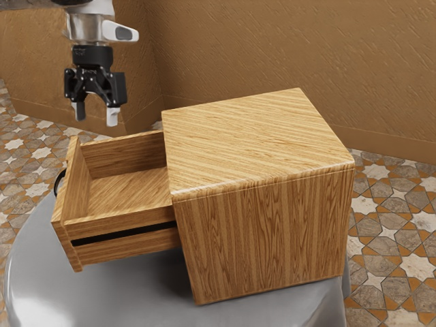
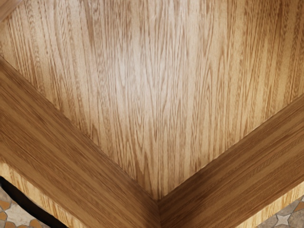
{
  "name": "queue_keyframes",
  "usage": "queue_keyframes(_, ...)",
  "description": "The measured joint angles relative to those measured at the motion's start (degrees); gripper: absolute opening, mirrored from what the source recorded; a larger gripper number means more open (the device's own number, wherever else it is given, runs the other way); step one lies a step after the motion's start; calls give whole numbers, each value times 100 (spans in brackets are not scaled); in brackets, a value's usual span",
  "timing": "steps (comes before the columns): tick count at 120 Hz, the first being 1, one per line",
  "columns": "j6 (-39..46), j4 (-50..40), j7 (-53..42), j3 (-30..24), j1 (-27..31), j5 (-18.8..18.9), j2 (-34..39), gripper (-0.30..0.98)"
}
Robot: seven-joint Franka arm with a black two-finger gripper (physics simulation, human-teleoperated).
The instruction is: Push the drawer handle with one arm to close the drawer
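Above the open drawer (image 1: 122,157) of streaky tan wood, angular black jaws, apart.

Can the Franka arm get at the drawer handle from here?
Likely yes: the open gripper hangs higher than the drawer, and nothing visible blocks a path down outside its front to the handle.

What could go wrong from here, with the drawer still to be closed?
The open gripper seems to hang over the drawer, so lowering straight down might put the fingers inside, behind the front panel, rather than outside at the handle. They could also catch the panel's top edge. And the cabinet stands near the table's edge at the exterior view's right; a hard push could slide it that way.
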State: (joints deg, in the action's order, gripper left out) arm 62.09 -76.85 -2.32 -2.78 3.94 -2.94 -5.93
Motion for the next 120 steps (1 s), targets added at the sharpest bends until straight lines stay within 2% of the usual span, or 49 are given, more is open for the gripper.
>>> queue_keyframes(12,945,-29,-41,32,27,-17,-90,69)
queue_keyframes(18,1294,-376,-54,79,11,0,97,69)
queue_keyframes(25,1730,-1829,-69,205,-39,122,1256,69)
queue_keyframes(32,2165,-3454,-79,296,-60,341,2770,69)
queue_keyframes(34,2269,-3828,-82,495,-270,411,3181,69)
queue_keyframes(38,2416,-4426,-85,1384,-1260,684,4046,69)
queue_keyframes(42,2492,-4904,-78,1944,-1892,992,4789,69)
queue_keyframes(48,2450,-5470,-63,2363,-2443,1484,5792,67)
queue_keyframes(54,2367,-5780,-52,2673,-2864,1994,6330,62)
queue_keyframes(69,2310,-6003,-30,3911,-3959,3353,6775,36)
queue_keyframes(85,2559,-6025,-38,4585,-4566,4281,6716,12)
queue_keyframes(100,3076,-5999,-140,4965,-4921,4693,6400,0)
queue_keyframes(120,3388,-6326,-285,5000,-4937,4819,6676,-6)
